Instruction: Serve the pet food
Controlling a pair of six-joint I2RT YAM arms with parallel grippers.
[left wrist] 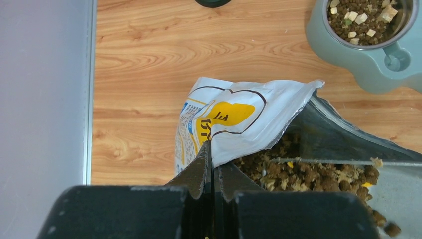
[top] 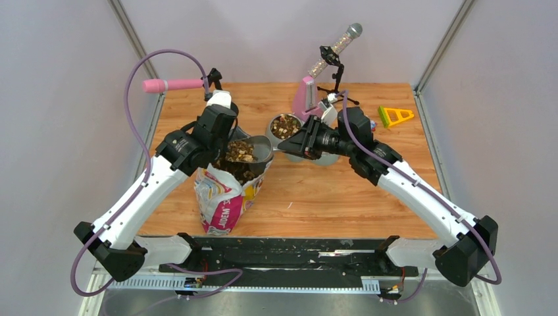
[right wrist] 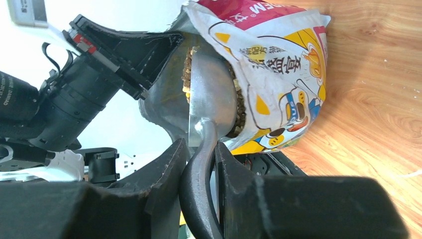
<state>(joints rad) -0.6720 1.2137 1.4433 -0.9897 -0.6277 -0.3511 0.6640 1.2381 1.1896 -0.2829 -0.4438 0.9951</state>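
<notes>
Left jaws pinch bag (left wrist: 244, 124); right jaws clamp scoop (right wrist: 211, 94) — in pet food (left wrist: 308, 174).

The left arm (top: 151, 187) slants from its base up toward the middle, its wrist (top: 210, 128) bent downward. The left gripper (left wrist: 213, 154) points down, and its dark fingers (left wrist: 199, 172) are pressed flat together with the rim of the bag (left wrist: 239, 124) pinched between them. The right arm (top: 414, 187) slants up from the other side, its wrist (top: 329, 140) turned level so that the right gripper (right wrist: 199, 149) faces the left gripper, near it but apart. Its fingers (right wrist: 164, 169) are clamped on the handle of the metal scoop (right wrist: 211, 99), which fills the narrow gap between them and runs on ahead of the tips.
</notes>
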